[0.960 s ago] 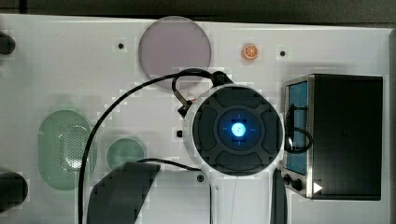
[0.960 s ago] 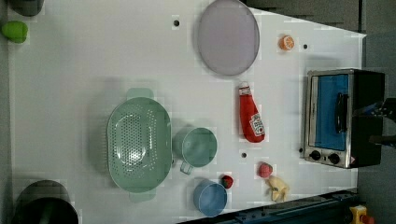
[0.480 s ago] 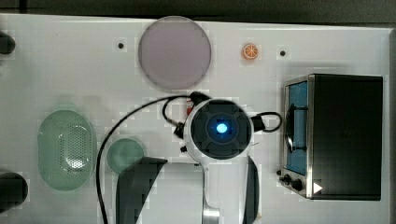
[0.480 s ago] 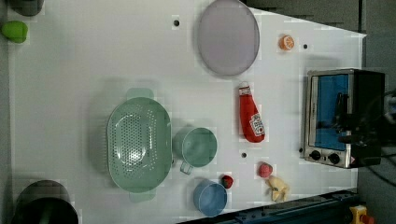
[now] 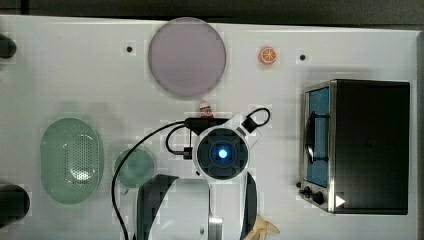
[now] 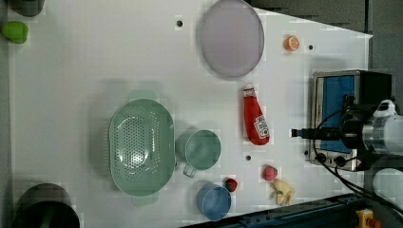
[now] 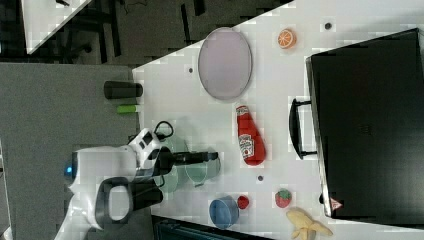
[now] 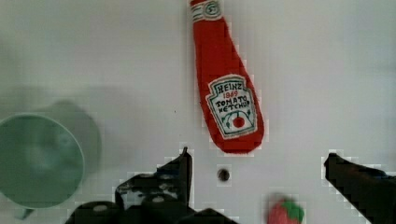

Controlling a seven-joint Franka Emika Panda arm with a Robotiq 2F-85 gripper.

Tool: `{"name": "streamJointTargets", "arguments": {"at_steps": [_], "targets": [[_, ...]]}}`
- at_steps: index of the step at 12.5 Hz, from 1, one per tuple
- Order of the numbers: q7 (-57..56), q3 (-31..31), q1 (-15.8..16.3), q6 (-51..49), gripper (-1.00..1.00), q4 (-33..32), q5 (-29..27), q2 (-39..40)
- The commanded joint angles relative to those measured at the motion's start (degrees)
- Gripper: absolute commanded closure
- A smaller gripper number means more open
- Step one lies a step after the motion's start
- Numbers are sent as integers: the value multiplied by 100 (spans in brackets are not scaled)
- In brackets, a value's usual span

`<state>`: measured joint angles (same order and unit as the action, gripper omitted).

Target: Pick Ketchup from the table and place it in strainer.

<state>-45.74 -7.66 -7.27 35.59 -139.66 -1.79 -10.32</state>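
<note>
Small red ketchup squeeze bottle is lying flat on the white surface, between grey-lilac round plate and strawberry. Pincer is hovering above, fingers wide apart, holding nothing. Pale green oval strainer is sitting well apart.

The white desk is lit brightly and evenly, and only soft, faint shadows are cast. A pale grey shadow is seen beside the strainer in the left view. Blocky compression patches are found along object edges in every view. A blue glow is given off by a light on the arm in the top view. In the wrist view the ketchup is rendered fairly sharp, while the dark fingers and the green cup are blurred.
</note>
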Motion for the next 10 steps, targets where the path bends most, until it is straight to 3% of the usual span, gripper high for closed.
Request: {"name": "streamJointTargets", "arguments": {"at_steps": [1,10], "targets": [[-1163,-32,-39,609,-100,-87,5,473],[-1166,-15,-40,2535,-100,-74,177,2283]]}}
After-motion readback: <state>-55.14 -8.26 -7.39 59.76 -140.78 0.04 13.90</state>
